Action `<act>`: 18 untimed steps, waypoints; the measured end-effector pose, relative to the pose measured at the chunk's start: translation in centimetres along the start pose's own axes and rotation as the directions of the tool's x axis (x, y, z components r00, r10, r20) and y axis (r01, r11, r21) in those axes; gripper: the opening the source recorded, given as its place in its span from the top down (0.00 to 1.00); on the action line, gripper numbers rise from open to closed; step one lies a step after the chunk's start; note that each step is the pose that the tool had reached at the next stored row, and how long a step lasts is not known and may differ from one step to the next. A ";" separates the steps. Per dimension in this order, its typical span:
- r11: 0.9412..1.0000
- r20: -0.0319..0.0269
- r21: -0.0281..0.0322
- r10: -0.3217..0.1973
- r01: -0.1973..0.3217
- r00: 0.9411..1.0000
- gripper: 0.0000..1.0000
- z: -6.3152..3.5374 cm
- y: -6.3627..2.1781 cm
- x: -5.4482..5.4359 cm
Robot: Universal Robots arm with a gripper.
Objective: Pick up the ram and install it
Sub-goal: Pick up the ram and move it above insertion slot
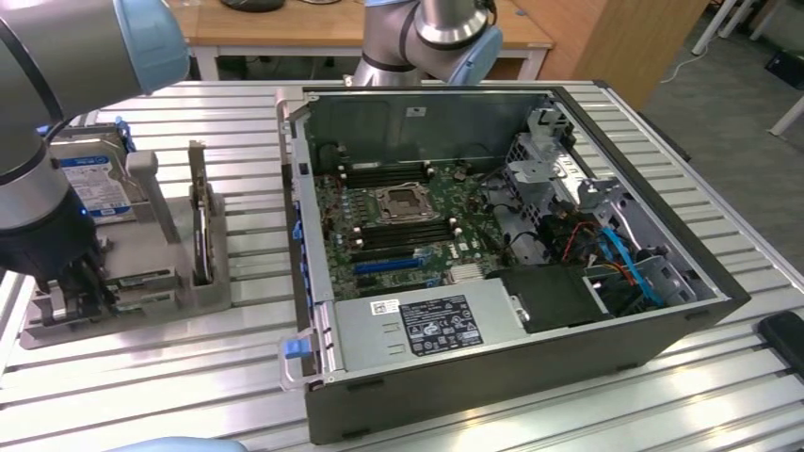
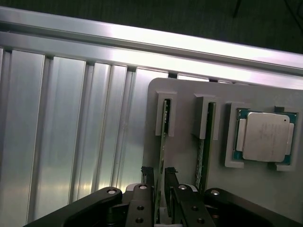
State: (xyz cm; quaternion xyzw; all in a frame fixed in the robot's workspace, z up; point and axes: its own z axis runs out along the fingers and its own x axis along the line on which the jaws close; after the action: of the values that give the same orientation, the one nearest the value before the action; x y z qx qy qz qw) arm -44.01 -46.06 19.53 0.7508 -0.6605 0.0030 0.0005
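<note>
Ram (image 2: 163, 132) stands edgewise in the gray holder (image 2: 184, 156), tool (image 2: 159, 171) spread astride it.

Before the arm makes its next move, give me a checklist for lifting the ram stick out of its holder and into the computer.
1. Pincer lined up on the ram: ok, it is right at the stick.
2. Ram standing on edge in the gray holder: ok.
3. Second stick clear of the pincer: ok, one slot over.
4. Processor chip out of the way: ok.
5. Computer case open, motherboard exposed: ok.
6. Free memory slot: cannot tell.
</note>
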 end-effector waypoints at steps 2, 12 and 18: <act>1.000 0.000 0.001 0.000 0.000 1.000 0.76 0.05 0.01 0.0; 1.000 0.000 0.001 0.000 0.000 1.000 0.86 0.04 0.02 0.0; 1.000 0.000 0.001 0.000 0.000 1.000 0.86 0.04 0.02 0.0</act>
State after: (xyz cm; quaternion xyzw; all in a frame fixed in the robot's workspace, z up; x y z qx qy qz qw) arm -44.03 -46.07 19.48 0.7510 -0.6603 0.0035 0.0001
